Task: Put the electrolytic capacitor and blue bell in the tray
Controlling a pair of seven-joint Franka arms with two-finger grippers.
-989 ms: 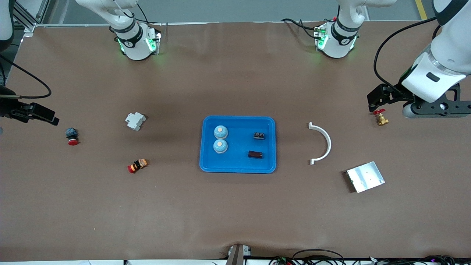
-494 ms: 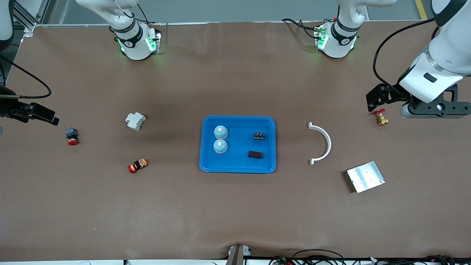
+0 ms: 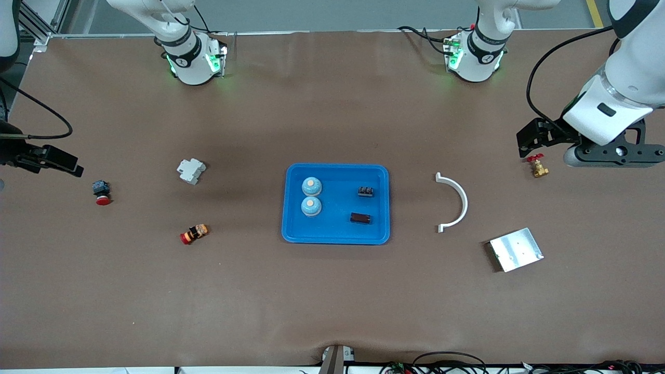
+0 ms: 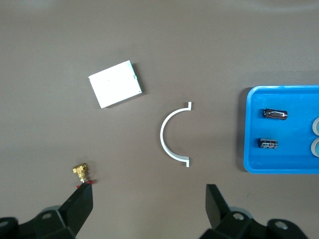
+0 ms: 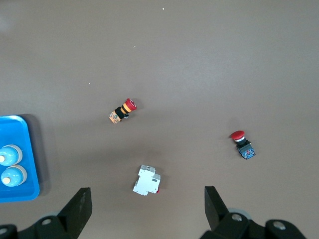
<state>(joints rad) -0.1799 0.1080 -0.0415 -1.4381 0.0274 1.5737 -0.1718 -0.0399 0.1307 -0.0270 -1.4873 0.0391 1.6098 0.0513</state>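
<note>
The blue tray lies mid-table. In it are two blue bells toward the right arm's end, and two dark electrolytic capacitors toward the left arm's end. The left wrist view shows the tray and the capacitors. My left gripper is open and empty, up over the table by the brass valve. My right gripper is open and empty, up over the right arm's end of the table.
A white circuit breaker, a red push button and a red-and-yellow button lie toward the right arm's end. A white curved bracket, a silver plate and a brass valve lie toward the left arm's end.
My left arm has held still. Nothing on the table has moved, and the right arm has not moved.
</note>
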